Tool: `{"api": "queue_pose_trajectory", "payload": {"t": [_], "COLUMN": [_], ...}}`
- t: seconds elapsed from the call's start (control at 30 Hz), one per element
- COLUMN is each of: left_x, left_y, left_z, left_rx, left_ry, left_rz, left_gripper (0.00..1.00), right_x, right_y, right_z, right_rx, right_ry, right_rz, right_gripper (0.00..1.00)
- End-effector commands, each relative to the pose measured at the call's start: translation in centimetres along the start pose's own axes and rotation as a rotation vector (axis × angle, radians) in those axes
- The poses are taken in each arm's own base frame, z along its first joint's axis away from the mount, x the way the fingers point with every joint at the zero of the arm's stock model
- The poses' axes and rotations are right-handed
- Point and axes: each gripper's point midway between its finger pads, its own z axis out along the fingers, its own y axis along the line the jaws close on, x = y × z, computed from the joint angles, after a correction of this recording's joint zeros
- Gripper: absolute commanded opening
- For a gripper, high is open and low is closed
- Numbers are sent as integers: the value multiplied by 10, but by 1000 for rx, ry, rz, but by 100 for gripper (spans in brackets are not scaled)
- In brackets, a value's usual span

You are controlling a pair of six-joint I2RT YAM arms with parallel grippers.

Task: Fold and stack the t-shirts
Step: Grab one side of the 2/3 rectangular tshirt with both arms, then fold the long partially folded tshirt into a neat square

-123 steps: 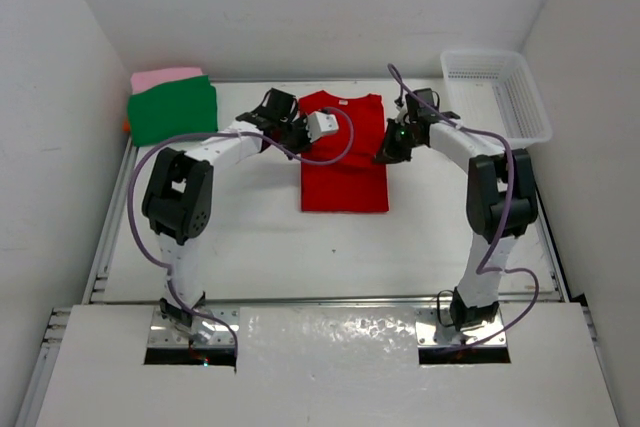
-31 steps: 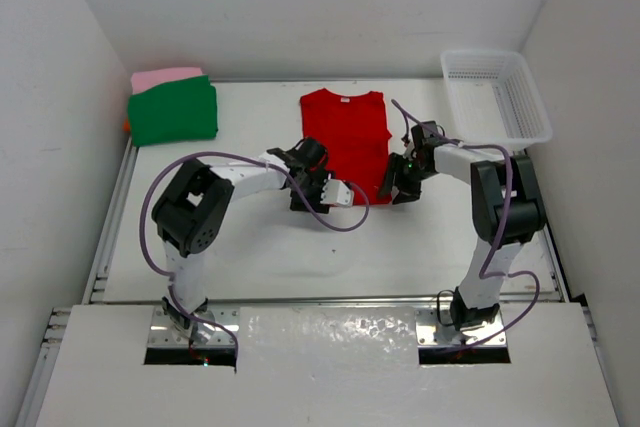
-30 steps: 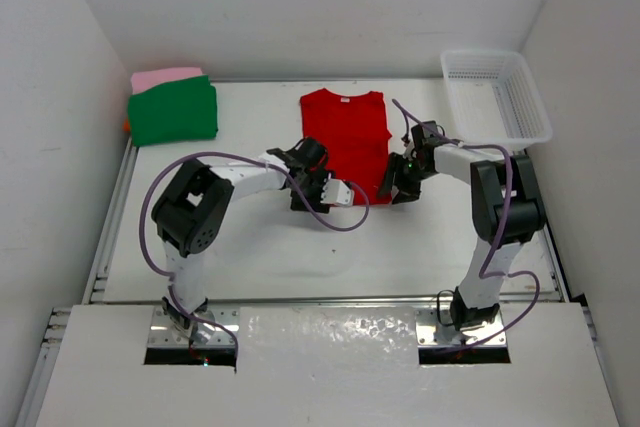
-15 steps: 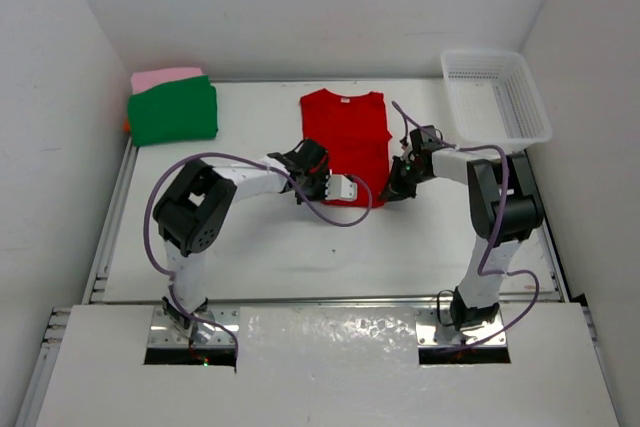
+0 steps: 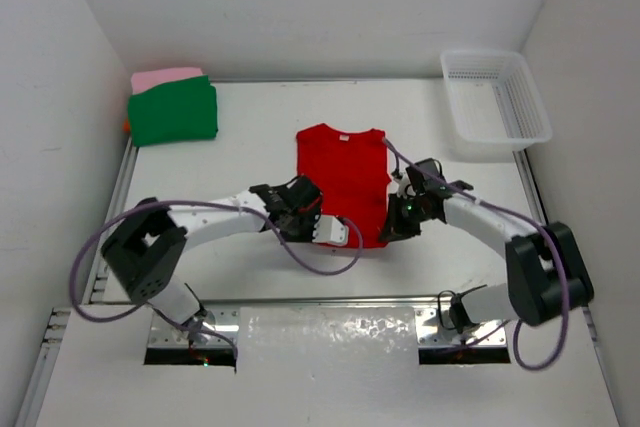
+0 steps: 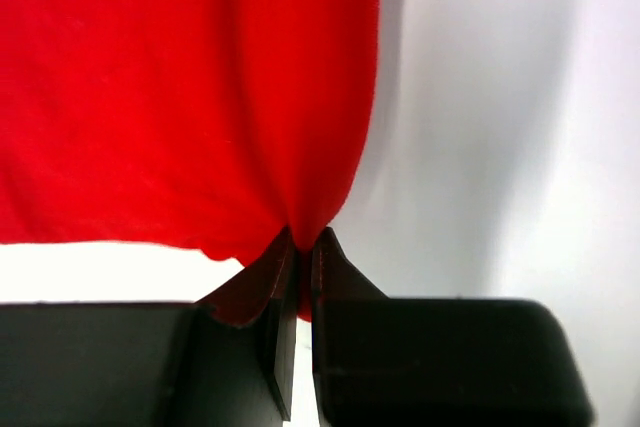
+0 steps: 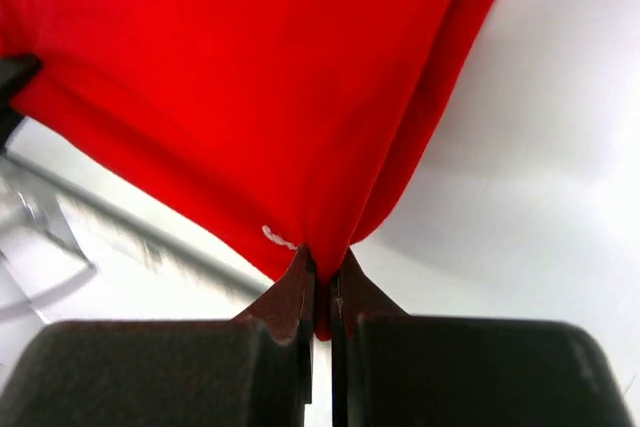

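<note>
Left fingers (image 6: 290,259) are pinched fully shut on the near-left hem corner of the red shirt (image 5: 343,167). Right fingers (image 7: 305,275) are shut the same way on its near-right corner, with fabric bunched into both tips. Red shirt lies mid-counter (image 5: 250,157) between the two arms, collar at the far end; green shirt (image 5: 173,112) sits folded at far left over the pink shirt (image 5: 165,77), an orange sliver (image 5: 126,126) at its left edge, basket (image 5: 497,97) at far right.
</note>
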Motion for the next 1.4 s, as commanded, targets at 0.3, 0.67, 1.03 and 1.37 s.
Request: {"api": "queue_pose_trajectory", "payload": {"t": [0.3,0.67,1.03,1.37], "left_x": [5,-8,-4,5], "left_y": [-121,5,140,176], "left_z": [-108,-128,-112,-82], "left_rx": [288,127,-78,-146], "left_ry": [-27,-166,-193,-176], "left_rz": [-19,-340,-533,-550], "left_gripper": [0,0,0,0], "right_x": [97,-14,-128,-164], "right_y": [40,71,58,38], "right_z": [-50,-73,-61,-38], "right_rx": [-17,-86,-46,-30], "right_ry": [80,-50,-152,-139], "right_rz": [-86,-77,-26,41], "right_gripper": [0,0,0,0]}}
